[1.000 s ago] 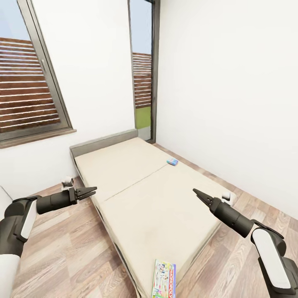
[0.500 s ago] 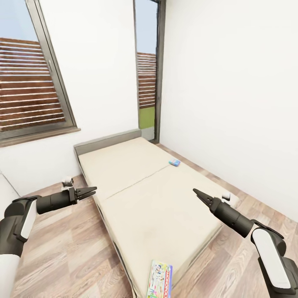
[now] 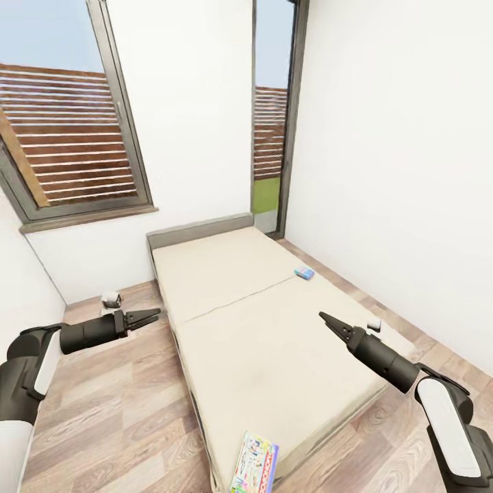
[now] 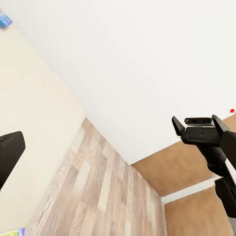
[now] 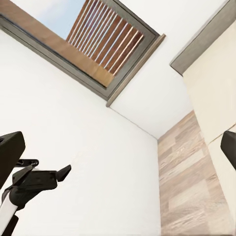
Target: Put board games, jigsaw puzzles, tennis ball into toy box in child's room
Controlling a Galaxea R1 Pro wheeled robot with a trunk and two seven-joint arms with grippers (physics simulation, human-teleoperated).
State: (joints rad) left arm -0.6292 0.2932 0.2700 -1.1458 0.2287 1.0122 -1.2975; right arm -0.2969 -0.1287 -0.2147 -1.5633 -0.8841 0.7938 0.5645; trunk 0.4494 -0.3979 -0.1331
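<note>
Robot facing bed (image 3: 274, 342), 2 board games on it
Monopoly box (image 3: 255, 463) at near edge, light-blue box (image 3: 304, 273) far side; left tool (image 3: 152, 315) & right tool (image 3: 326, 320) both open, empty

Bedroom — low bed (image 3: 274, 335), windows (image 3: 75, 137)

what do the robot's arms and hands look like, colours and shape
Both arms are dark grey to black tubular segments with a white panel on the thick part near the elbow. Each narrows to a slim black wrist. The left hand and right hand are black, each with two thin pointed fingers that taper like a beak. No cables or markings are visible.
</note>
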